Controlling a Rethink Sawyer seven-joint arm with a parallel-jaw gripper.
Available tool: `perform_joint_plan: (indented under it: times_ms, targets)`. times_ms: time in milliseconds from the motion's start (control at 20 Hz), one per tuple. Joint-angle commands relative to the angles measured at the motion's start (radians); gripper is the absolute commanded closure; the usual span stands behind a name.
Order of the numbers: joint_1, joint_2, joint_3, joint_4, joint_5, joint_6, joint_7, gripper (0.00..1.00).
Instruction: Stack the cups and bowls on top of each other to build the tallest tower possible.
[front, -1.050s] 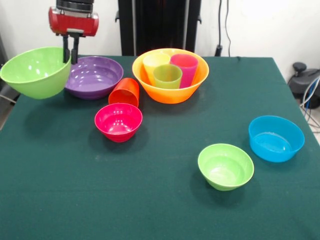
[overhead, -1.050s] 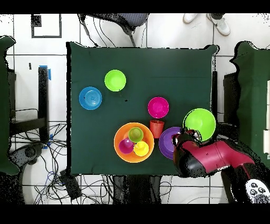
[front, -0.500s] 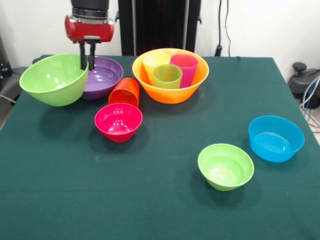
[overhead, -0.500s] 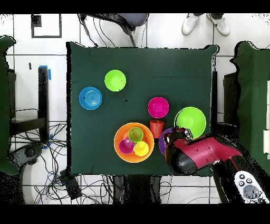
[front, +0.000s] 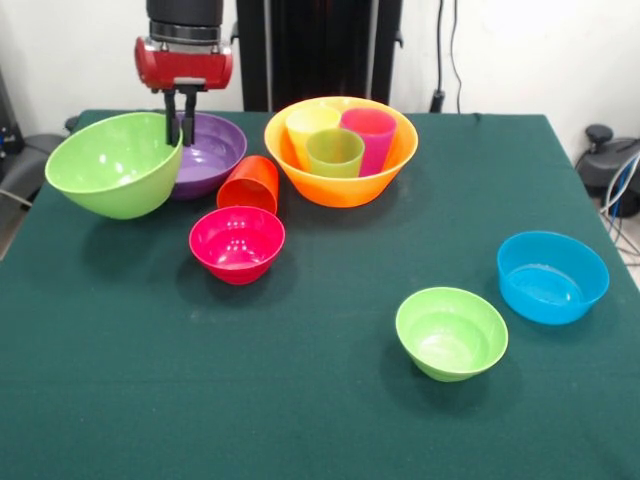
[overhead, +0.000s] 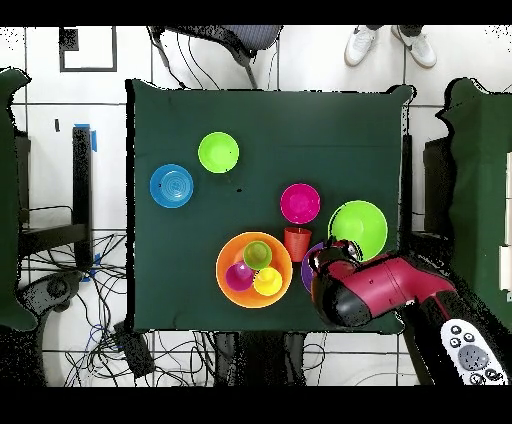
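At the far left corner of the green tabletop (front: 320, 420), as the front view shows it, the claw (front: 181, 128) hangs down from the red and black arm (front: 184, 62). Its dark fingers are close together and pinch the rim of the large light green bowl (front: 114, 163). This bowl is tilted, with its opening turned up and toward the camera, and it looks lifted a little above the cloth. Just behind it is the wide purple bowl (front: 212, 152), partly hidden by the green one and by the claw.

To the right of the purple bowl stands the large orange bowl (front: 341, 178). Inside it three cups stand upright and close together: the yellow cup (front: 309, 125), the purple-magenta cup (front: 370, 130) and the light green cup (front: 335, 152) in front of them. The orange-red cup (front: 249, 184) lies on its side between the purple bowl and the orange bowl, with its mouth toward the camera. Just in front of it sits the small pink-red bowl (front: 237, 243).

Well apart from this group, on the near right part of the tabletop, are the small light green bowl (front: 451, 333) and the medium blue bowl (front: 552, 276), near each other but not touching.

In the overhead view a pair of white shoes (overhead: 391, 45) of a person shows on the floor beyond the tabletop's top edge.
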Motion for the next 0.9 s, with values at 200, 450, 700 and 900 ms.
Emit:
perform_joint_plan:
  times_ms: [200,450,700,900]
  targets:
    - [0.047,0.016,-0.006,-0.035,-0.074,-0.05,-0.023,1.0]
    - [0.054,0.003,-0.028,-0.016,-0.093,-0.07,-0.004,1.0]
    - [0.061,0.006,-0.041,-0.018,-0.101,-0.083,0.003,1.0]
    - [0.033,0.015,0.005,-0.044,-0.052,-0.039,-0.053,1.0]
